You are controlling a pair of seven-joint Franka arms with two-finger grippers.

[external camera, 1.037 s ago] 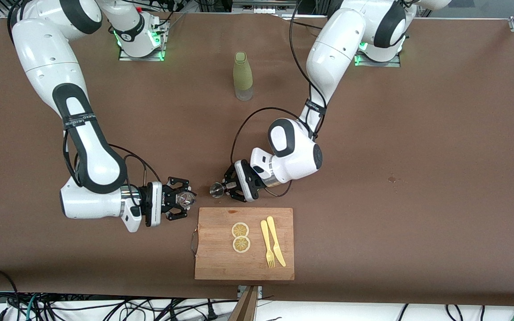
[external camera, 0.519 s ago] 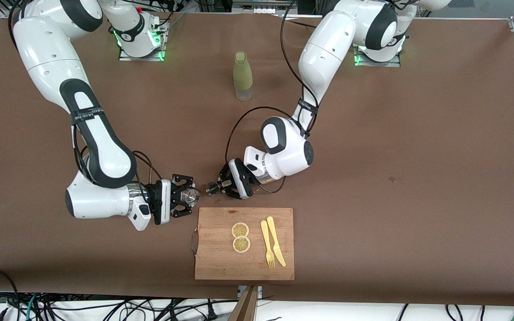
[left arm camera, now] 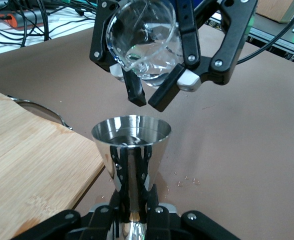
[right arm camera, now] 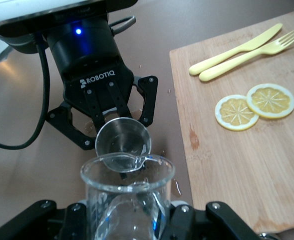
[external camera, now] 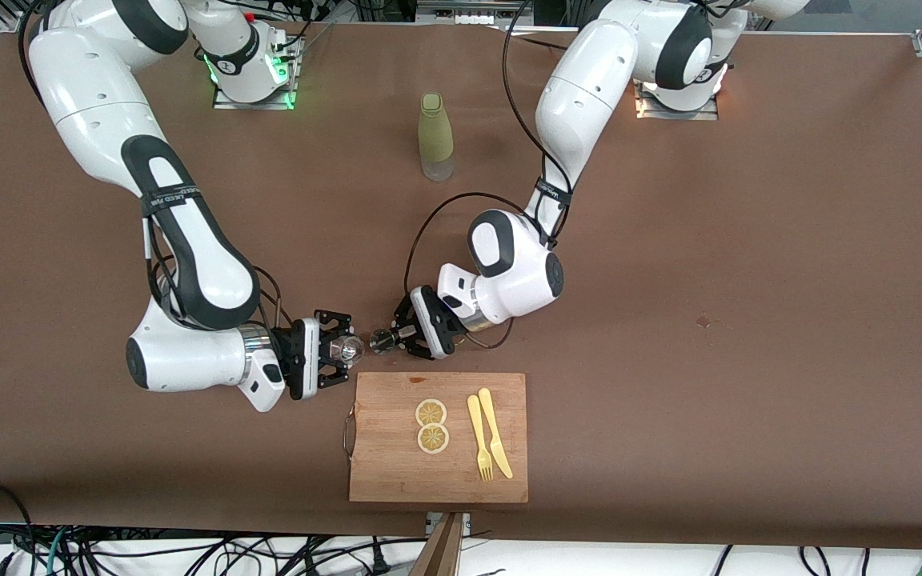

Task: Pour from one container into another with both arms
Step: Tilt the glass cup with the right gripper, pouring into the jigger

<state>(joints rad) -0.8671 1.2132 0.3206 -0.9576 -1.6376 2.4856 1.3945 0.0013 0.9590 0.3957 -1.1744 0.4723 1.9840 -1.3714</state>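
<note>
Front view shows the brown tabletop (external camera: 749,400) with both arms reaching in toward its middle, just off the cutting board's (external camera: 397,472) edge that faces the arm bases. The board lies at the tabletop's edge nearest the front camera and carries two lemon slices (external camera: 431,425) plus a yellow fork (external camera: 478,436) and knife (external camera: 495,432). An olive-green bottle (external camera: 435,136) stands upright near the edge where the bases sit, between them. The right gripper (external camera: 341,350) is closed around the clear glass cup (external camera: 346,349), held up off the table; the left gripper (external camera: 398,339) is clamped on the waist of the steel jigger (external camera: 382,341). The two vessels sit mouth to mouth, nearly touching. In the right wrist view the jigger's (right arm camera: 123,144) rim overlaps the cup's (right arm camera: 127,190) lip, its long axis tipped toward the cup, and liquid glints at the meeting point. In the left wrist view the cup (left arm camera: 144,40) hangs just above the jigger's (left arm camera: 131,150) open mouth. The pour, I judge, depends on keeping the cup's lip over the jigger's rim. "ROBOTIQ" reads on the left gripper's (right arm camera: 104,107) body.
</note>
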